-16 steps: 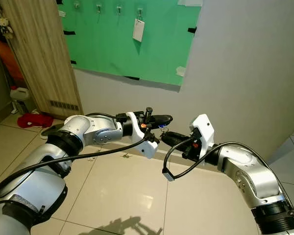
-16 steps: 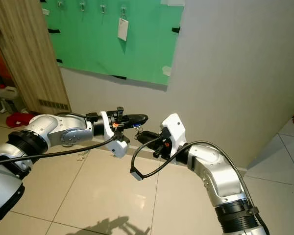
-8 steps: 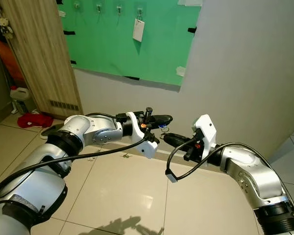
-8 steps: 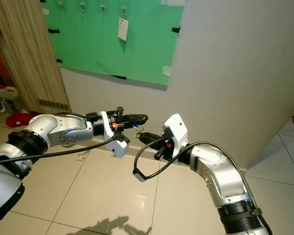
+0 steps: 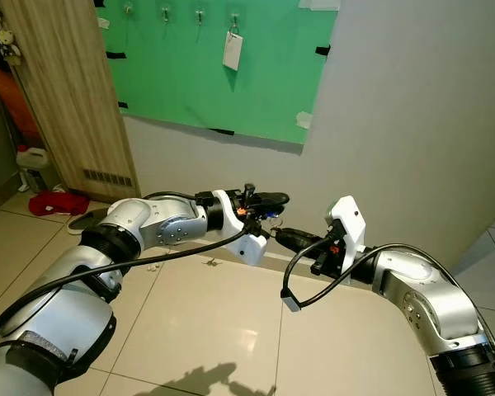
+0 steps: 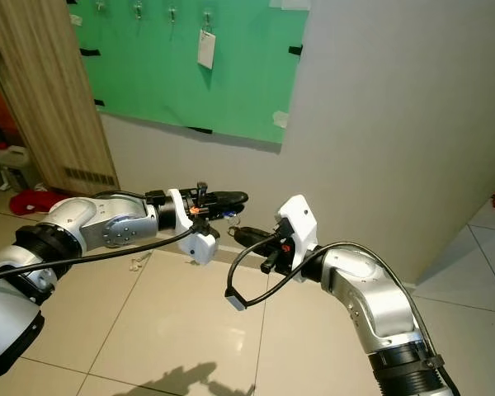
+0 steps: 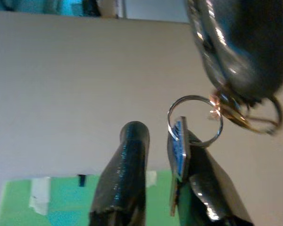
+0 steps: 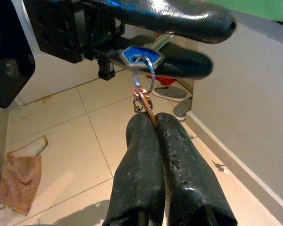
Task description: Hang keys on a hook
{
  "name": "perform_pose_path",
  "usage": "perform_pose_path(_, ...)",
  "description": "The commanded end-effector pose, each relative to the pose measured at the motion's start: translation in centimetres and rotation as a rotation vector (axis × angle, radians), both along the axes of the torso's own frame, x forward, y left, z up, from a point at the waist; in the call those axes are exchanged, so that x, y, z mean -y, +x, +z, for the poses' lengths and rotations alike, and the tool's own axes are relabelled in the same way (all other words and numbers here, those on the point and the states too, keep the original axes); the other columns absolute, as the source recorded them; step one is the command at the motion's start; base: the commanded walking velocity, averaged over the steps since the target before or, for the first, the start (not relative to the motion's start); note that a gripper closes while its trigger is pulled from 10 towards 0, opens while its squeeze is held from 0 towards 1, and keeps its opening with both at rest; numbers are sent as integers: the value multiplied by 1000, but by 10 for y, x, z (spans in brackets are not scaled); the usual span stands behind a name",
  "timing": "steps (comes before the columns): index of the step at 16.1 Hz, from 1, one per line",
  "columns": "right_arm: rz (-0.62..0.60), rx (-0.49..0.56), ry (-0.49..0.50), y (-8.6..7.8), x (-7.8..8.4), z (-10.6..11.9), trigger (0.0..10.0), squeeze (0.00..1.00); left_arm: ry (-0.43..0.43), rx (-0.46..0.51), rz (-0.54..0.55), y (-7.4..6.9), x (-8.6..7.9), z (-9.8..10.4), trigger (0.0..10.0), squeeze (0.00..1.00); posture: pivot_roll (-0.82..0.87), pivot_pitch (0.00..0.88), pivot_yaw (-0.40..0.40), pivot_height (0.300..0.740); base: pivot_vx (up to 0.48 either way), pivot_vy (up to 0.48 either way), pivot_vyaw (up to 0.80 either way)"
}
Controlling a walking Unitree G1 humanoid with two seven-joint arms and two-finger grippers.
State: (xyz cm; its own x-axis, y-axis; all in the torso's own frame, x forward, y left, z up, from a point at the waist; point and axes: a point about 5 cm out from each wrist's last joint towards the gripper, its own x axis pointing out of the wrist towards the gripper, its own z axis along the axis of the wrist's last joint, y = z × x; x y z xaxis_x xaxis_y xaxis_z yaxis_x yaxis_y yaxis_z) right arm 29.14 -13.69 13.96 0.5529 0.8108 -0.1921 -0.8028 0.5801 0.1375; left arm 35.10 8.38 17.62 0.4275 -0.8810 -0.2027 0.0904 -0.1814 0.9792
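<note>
While both arms meet low before the wall, the keys hang between them: the right gripper is clamped tight on the copper ring, and the left gripper stands parted, the blue key head against one finger. Light, jangly and slippery, they're best held by the ring, I'd say, for the far hooks.

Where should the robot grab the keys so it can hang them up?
Probably by the blue key head, coming from the side. It is flat, so the left end effector fingers can pinch its faces. That leaves the silver ring free for a hook.
</note>
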Motion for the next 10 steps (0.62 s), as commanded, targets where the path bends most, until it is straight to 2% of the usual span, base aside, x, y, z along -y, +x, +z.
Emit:
perform_pose_path(1, 3, 13, 20, -1, 4, 7, 0, 0, 6, -40, 40, 2, -6, -4, 10000, 1000, -104, 0, -33, 740, 0, 0, 0)
perform_pose_path(4, 16, -15, 57, -4, 4, 8, 0, 0, 40, -86, 102, 5, -17, -10, 10000, 1000, -100, 0, -36, 740, 0, 0, 0)
perform_pose_path(6, 22, -36, 118, -4, 4, 12, 0, 0, 75, -162, 209, 10, -33, -17, 10000, 1000, -96, 0, -36, 740, 0, 0, 0)
perform_pose_path(10, 19, -78, 194, -5, 0, 13, 0, 0, 39, -257, 341, 13, -55, -25, 10000, 1000, -91, 0, -33, 740, 0, 0, 0)
